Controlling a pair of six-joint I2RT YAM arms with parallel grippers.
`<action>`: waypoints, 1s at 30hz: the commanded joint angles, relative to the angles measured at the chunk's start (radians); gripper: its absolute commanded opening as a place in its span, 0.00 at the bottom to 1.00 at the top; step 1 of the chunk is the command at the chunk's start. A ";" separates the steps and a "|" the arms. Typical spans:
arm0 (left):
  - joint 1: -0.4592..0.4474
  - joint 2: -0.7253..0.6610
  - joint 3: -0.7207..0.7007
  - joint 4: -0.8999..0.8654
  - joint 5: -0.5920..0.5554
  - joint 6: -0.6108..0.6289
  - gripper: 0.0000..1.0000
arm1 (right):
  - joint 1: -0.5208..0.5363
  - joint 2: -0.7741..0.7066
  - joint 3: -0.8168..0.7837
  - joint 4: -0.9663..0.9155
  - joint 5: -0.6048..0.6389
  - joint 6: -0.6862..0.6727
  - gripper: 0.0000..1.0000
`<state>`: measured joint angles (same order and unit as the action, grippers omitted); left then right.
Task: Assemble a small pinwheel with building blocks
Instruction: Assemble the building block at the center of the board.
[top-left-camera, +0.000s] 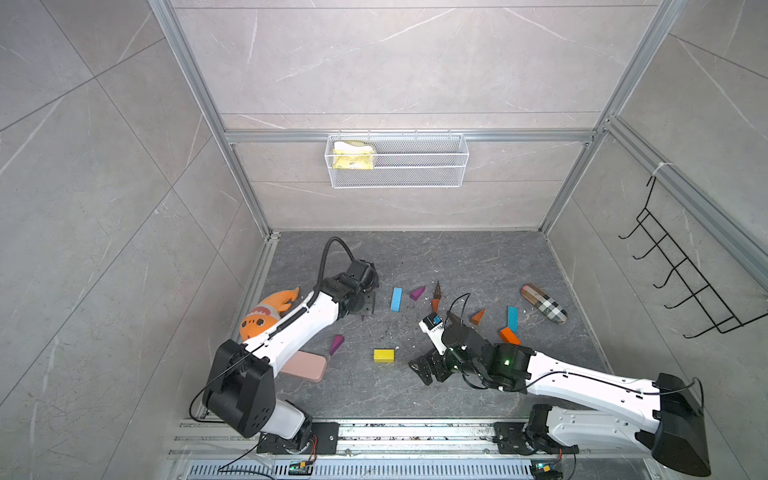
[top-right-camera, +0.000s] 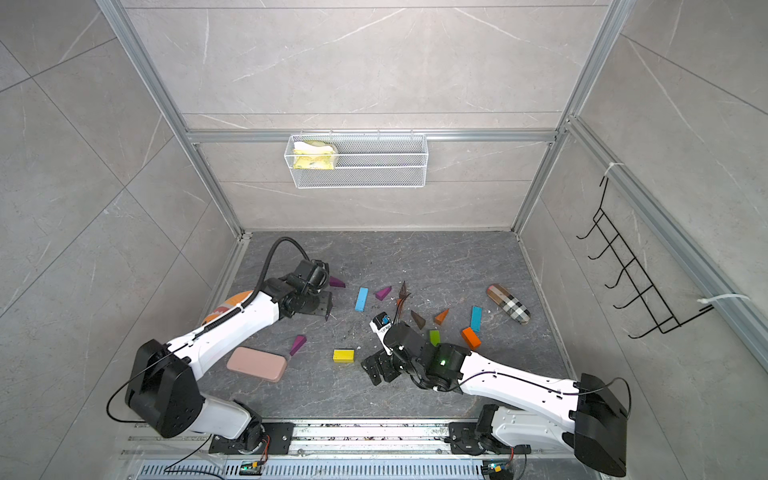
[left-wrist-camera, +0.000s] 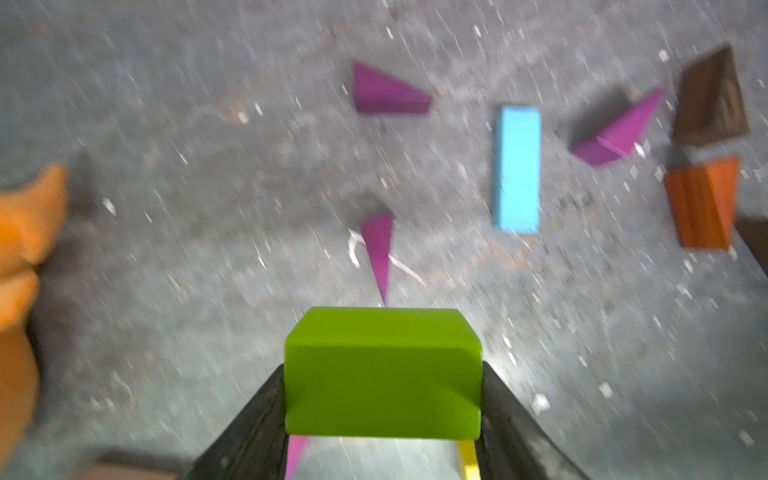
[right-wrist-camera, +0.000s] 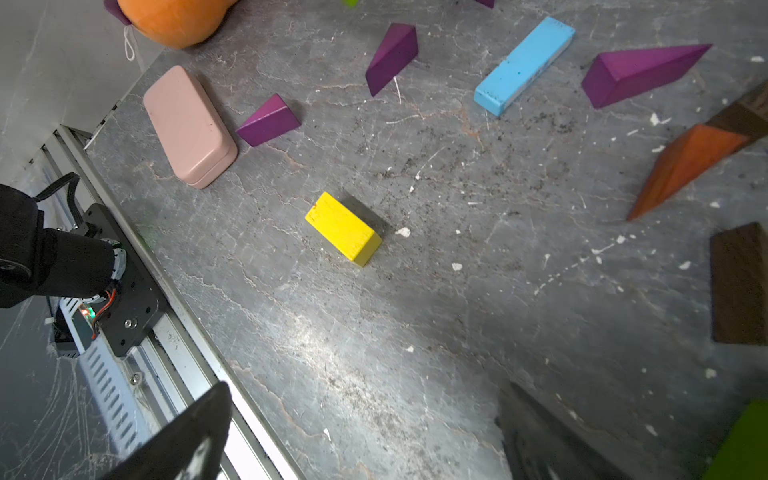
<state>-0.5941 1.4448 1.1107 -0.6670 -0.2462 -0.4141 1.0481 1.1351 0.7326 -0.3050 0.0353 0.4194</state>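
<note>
Nearest the front edge, my right gripper (right-wrist-camera: 368, 390) is hanging low over the table (right-wrist-camera: 415, 332). Its two black fingers are spread wide with nothing between them. A yellow brick (right-wrist-camera: 343, 228) is lying flat just to the gripper's left in both top views, close but not touching. In the right wrist view it is sitting ahead of the spread fingers, roughly centred between them.

Further left, a pink case (top-left-camera: 305, 365) is lying flat with a near purple wedge (top-left-camera: 336, 344) beside it. Just past my right wrist, a loose green brick (top-right-camera: 434, 337) is lying on the table, with an orange brick (top-left-camera: 509, 336) to its right.

Further back on the left, my left gripper (left-wrist-camera: 384, 374) is pinching a held green brick (left-wrist-camera: 382, 349), with a finger pressing on each end. That wrist view is blurred. A thin purple wedge (left-wrist-camera: 379, 249) is lying just beyond the held brick. A blue bar (top-left-camera: 396, 299) is lying to the right, well apart from the grip. An orange plush fish (top-left-camera: 266, 311) is lying left of that arm.
</note>
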 joint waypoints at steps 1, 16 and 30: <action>-0.077 -0.022 -0.039 -0.059 -0.077 -0.205 0.49 | -0.008 -0.024 0.002 -0.041 -0.007 0.011 1.00; -0.324 0.155 -0.044 -0.045 -0.167 -0.468 0.48 | -0.008 -0.118 -0.073 -0.082 0.024 0.051 1.00; -0.345 0.199 -0.109 0.095 -0.134 -0.466 0.49 | -0.010 -0.105 -0.068 -0.086 0.016 0.038 1.00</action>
<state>-0.9344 1.6276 0.9947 -0.5961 -0.3649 -0.8639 1.0447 1.0317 0.6689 -0.3817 0.0452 0.4534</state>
